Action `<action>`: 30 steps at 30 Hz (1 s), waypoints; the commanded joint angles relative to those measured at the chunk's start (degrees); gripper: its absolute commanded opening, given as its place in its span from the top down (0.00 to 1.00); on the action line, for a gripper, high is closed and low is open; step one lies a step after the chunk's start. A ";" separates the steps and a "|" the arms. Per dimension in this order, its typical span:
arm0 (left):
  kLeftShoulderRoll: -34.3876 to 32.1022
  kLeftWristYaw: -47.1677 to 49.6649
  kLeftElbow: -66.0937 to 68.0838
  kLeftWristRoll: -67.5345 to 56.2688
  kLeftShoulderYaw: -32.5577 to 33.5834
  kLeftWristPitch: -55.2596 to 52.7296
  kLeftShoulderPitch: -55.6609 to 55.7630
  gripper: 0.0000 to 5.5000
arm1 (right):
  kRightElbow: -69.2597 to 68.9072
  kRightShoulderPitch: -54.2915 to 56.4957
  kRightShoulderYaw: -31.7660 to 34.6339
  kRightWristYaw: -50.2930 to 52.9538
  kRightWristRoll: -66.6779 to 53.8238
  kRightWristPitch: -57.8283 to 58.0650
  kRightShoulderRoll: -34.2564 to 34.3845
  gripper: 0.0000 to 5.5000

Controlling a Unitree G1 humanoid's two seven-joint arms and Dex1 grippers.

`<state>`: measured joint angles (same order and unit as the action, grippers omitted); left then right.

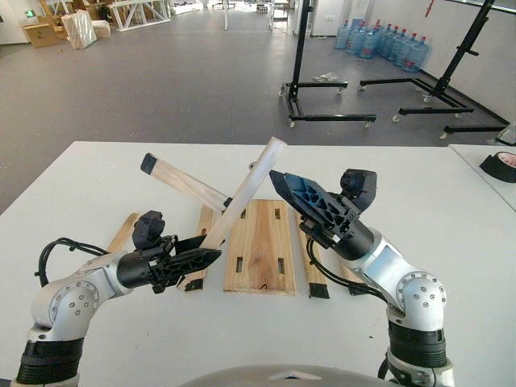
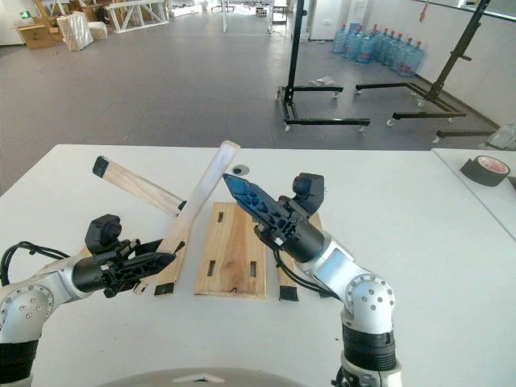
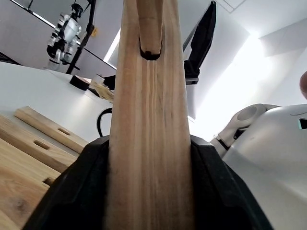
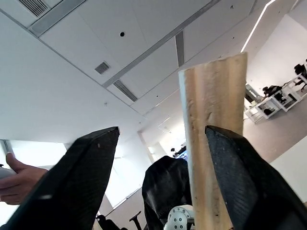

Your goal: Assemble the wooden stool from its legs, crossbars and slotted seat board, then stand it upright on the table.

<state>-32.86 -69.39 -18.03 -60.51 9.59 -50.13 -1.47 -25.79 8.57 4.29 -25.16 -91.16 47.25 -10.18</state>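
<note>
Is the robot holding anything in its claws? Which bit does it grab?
The left claw grips the long pale wooden stool leg near its lower end. The right claw is open and holds nothing.

A white table [image 1: 72, 185] stands on a wide grey floor [image 1: 161, 81]. Beyond it are black wheeled frames [image 1: 330, 118], blue water bottles [image 1: 385, 39] by the far wall, and cardboard boxes [image 1: 39, 34] far left. A neighbouring table [image 2: 484, 203] holds a tape roll [image 2: 486, 169]. The white ceiling [image 4: 57, 43] has vents [image 4: 101, 67] and a light strip [image 4: 261, 21].
</note>
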 commanded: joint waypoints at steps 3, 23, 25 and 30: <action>-1.16 -0.07 -1.82 -1.08 -1.32 -0.35 0.34 0.63 | 2.11 2.31 -3.42 2.24 10.55 -1.58 -1.78 0.40; -2.52 -1.07 -1.92 3.00 -5.88 2.19 -0.91 0.63 | 5.19 6.22 -3.68 -3.72 9.74 4.26 -8.60 0.40; -2.60 -0.97 -2.26 3.14 -5.93 2.46 -1.21 0.63 | 5.40 7.29 -3.89 -3.64 8.89 5.43 -9.08 0.40; -2.44 -0.05 -2.56 2.56 -5.50 2.61 -1.81 0.63 | 5.84 9.39 -3.55 -2.60 6.54 7.68 -9.99 0.40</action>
<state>-34.79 -69.75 -19.81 -57.72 3.56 -48.00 -2.88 -20.27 16.53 0.30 -28.51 -83.47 53.79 -19.47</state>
